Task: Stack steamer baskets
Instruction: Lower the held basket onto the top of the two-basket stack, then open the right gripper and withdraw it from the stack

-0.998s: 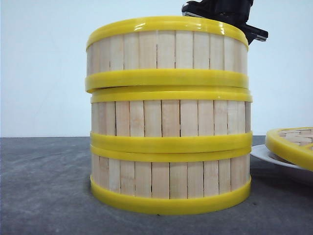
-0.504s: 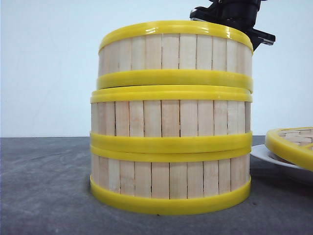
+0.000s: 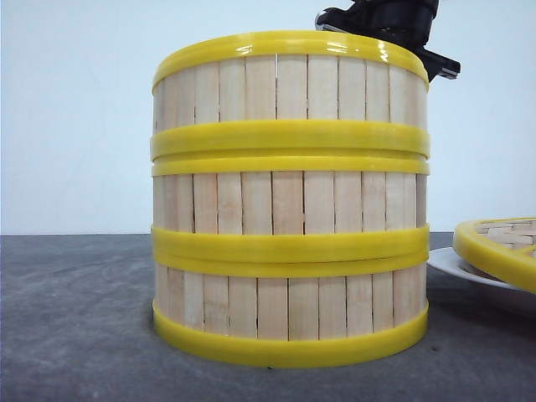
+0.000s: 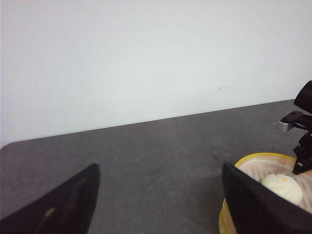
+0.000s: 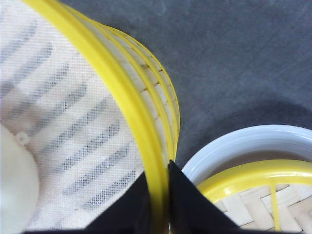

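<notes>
steamer baskets (image 3: 290,201): three stacked upright at frame centre on desk (image 3: 75,318), axis vertical | right tool (image 5: 157,204): clamped on top basket's rim | left tool (image 4: 161,200): fingers apart, holding nothing | plate (image 3: 469,272) lower right

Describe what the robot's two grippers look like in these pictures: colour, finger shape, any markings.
The left gripper has two matte black fingers, broad at the base and tapering to points; one bears a small yellowish mark. The right gripper has the same plain black, wedge-shaped fingers. In the front view its body is glossy black, with a flat bracket jutting to one side. No cables show.
</notes>
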Action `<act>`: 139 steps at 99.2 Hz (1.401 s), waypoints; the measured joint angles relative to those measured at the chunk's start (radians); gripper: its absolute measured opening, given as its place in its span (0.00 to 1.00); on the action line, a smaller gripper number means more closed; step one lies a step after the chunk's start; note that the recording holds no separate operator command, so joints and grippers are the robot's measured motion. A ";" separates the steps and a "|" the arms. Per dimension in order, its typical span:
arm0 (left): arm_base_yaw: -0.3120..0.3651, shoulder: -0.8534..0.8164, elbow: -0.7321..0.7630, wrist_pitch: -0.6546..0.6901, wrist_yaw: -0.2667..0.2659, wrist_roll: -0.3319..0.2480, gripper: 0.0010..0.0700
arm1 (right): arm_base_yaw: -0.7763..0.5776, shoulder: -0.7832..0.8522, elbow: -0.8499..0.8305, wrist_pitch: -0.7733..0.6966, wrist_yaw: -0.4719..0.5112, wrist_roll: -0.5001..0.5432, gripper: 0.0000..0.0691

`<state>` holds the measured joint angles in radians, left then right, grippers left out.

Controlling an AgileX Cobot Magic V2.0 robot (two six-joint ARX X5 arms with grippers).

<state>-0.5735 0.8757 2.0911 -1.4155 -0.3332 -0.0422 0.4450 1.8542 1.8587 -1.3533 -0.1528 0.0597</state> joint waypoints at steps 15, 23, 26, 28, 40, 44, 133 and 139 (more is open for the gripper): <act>0.000 0.000 0.000 0.000 0.000 0.000 0.67 | 0.004 0.000 0.000 0.000 -0.024 0.000 0.23; 0.000 0.000 0.000 0.000 0.000 0.000 0.67 | 0.007 0.000 0.000 0.000 -0.028 0.000 0.31; 0.000 0.000 0.000 0.000 0.000 0.000 0.67 | 0.008 0.000 0.000 0.000 -0.028 0.001 0.33; 0.000 0.000 0.000 0.000 0.000 0.000 0.67 | 0.008 0.000 0.000 0.000 -0.028 0.000 0.33; 0.000 0.000 0.000 0.000 0.000 0.000 0.67 | 0.003 0.000 0.000 0.000 -0.028 0.000 0.35; 0.000 0.000 0.000 0.000 0.000 0.000 0.67 | -0.002 0.000 0.000 0.000 -0.030 0.000 0.35; 0.000 0.001 -0.122 0.084 0.026 0.001 0.67 | -0.108 -0.122 0.077 0.147 0.024 -0.037 0.38; 0.000 0.002 -0.125 0.093 0.027 0.001 0.67 | -0.118 -0.127 0.029 0.160 0.056 -0.040 0.38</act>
<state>-0.5735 0.8772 1.9659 -1.3220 -0.3061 -0.0414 0.3267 1.7275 1.8874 -1.1934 -0.0963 0.0200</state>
